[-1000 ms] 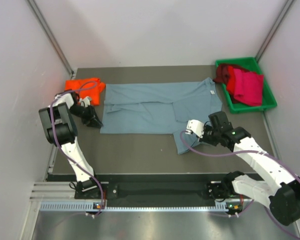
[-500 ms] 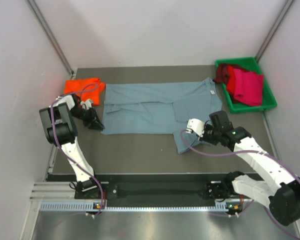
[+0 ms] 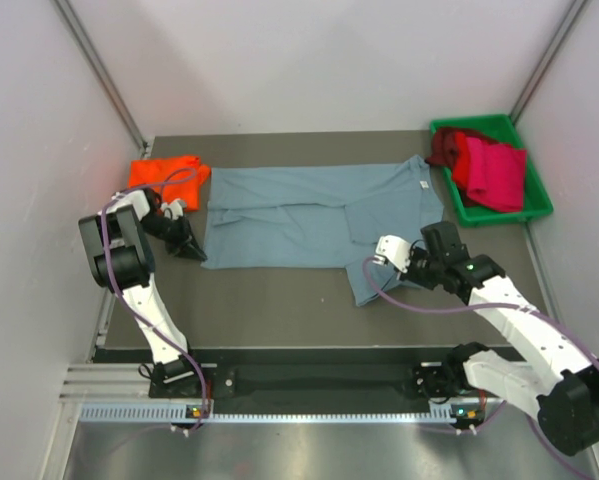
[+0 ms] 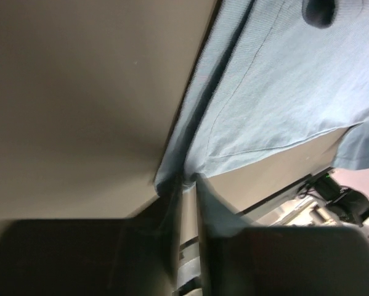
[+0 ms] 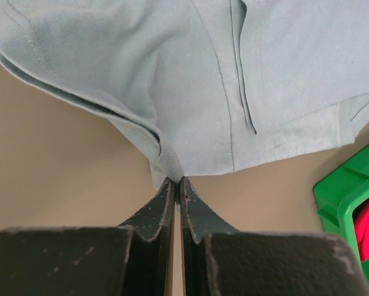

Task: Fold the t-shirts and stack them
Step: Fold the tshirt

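Observation:
A large slate blue-grey t-shirt (image 3: 314,215) lies spread across the middle of the table. My left gripper (image 3: 194,249) is at its near-left corner, the jaws nearly together with the bunched corner (image 4: 185,177) pinched at their tips. My right gripper (image 3: 415,264) is shut on the hem of the shirt's near-right part (image 5: 175,176), low over the table. An orange-red t-shirt (image 3: 165,172) lies folded at the far left. Crimson and magenta t-shirts (image 3: 491,170) are piled in the bin.
A green plastic bin (image 3: 532,212) stands at the far right, its corner (image 5: 341,194) close to my right gripper. White walls close in the table on three sides. The black rail with both arm bases (image 3: 309,382) runs along the near edge.
My left gripper has barely moved at the shirt's near-left corner, and its jaws have narrowed on the cloth. The right gripper has barely shifted.

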You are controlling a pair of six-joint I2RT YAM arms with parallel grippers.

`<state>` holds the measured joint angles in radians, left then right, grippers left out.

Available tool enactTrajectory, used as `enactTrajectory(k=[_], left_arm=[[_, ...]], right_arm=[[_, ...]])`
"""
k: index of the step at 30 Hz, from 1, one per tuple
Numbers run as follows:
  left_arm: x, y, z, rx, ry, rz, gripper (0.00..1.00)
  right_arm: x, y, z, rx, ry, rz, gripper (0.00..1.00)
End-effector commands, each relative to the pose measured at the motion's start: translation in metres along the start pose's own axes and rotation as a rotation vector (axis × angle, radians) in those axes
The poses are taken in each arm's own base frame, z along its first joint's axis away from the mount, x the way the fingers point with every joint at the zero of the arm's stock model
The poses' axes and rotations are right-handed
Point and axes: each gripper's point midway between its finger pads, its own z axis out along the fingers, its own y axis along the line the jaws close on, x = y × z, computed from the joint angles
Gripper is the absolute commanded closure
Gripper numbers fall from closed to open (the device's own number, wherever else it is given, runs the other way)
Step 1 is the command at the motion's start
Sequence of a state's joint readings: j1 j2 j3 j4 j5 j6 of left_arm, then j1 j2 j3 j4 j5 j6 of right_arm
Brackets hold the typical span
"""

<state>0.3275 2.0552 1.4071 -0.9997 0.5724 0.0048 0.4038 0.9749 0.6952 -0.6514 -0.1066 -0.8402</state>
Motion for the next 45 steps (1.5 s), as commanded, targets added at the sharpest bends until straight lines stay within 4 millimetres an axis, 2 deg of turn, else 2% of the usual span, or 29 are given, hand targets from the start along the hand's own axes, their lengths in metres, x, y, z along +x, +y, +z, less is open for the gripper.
enactTrajectory(k=[1, 5, 8, 11, 15, 18, 22, 26, 33, 39, 45], left_arm=[[0.005, -0.012, -0.009, 0.036, -0.009, 0.031, 1.0], [0.008, -0.015, -0.01, 0.049, -0.004, 0.035, 1.0], [0.007, -0.022, -0.021, 0.059, -0.02, 0.061, 1.0], [0.001, -0.033, -0.04, 0.059, -0.061, 0.106, 1.0], [-0.007, -0.057, -0.077, 0.062, -0.161, 0.203, 1.0], [-0.001, -0.068, -0.091, 0.076, -0.183, 0.238, 1.0], [0.013, -0.068, -0.096, 0.064, -0.156, 0.258, 1.0], [0.025, -0.065, -0.093, 0.065, -0.101, 0.26, 1.0], [0.03, -0.07, -0.101, 0.072, -0.102, 0.275, 1.0], [0.034, -0.075, -0.109, 0.073, -0.108, 0.301, 1.0], [0.009, -0.077, -0.114, 0.055, -0.158, 0.317, 1.0]], right_arm=[[-0.008, -0.01, -0.005, 0.041, -0.044, 0.022, 1.0], [-0.007, -0.011, -0.007, 0.047, -0.045, 0.037, 1.0], [-0.008, -0.021, -0.013, 0.086, -0.052, 0.085, 1.0], [-0.013, -0.042, -0.027, 0.158, -0.078, 0.175, 1.0], [-0.017, -0.072, -0.051, 0.254, -0.116, 0.282, 1.0], [-0.015, -0.083, -0.062, 0.301, -0.13, 0.337, 1.0], [-0.015, -0.098, -0.078, 0.37, -0.156, 0.397, 1.0], [-0.025, -0.11, -0.092, 0.406, -0.207, 0.432, 1.0], [-0.046, -0.144, -0.125, 0.495, -0.278, 0.437, 1.0], [-0.062, -0.155, -0.147, 0.52, -0.327, 0.438, 1.0], [-0.061, -0.164, -0.133, 0.514, -0.314, 0.435, 1.0]])
